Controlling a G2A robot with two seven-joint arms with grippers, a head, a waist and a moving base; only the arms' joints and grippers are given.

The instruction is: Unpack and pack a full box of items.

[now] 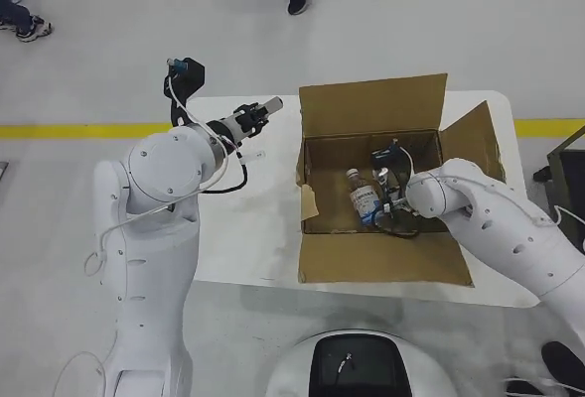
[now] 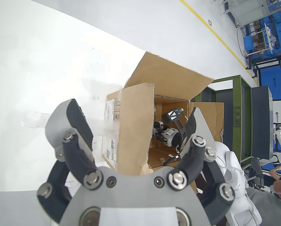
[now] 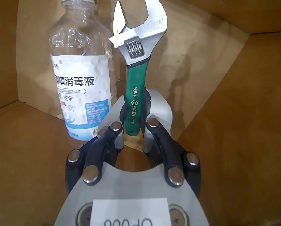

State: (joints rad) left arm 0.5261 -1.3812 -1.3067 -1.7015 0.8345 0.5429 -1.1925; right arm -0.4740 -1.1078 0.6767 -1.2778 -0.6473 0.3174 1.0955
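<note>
The right fingers (image 3: 159, 109) are clamped on the green handle of the wrench (image 3: 136, 48), whose head points away from the right gripper (image 3: 134, 111). Both are inside the box (image 1: 381, 260), with the bottle (image 3: 80, 71) lying just beside the wrench. The left gripper (image 2: 135, 116) hangs wide open and empty above the table (image 1: 242, 228), beside the box. The step in hand looks like moving the wrench, though I cannot tell whether out or in. If out, the next move calls for a straight lift clear of the walls and bottle; if in, a release on the floor.
</note>
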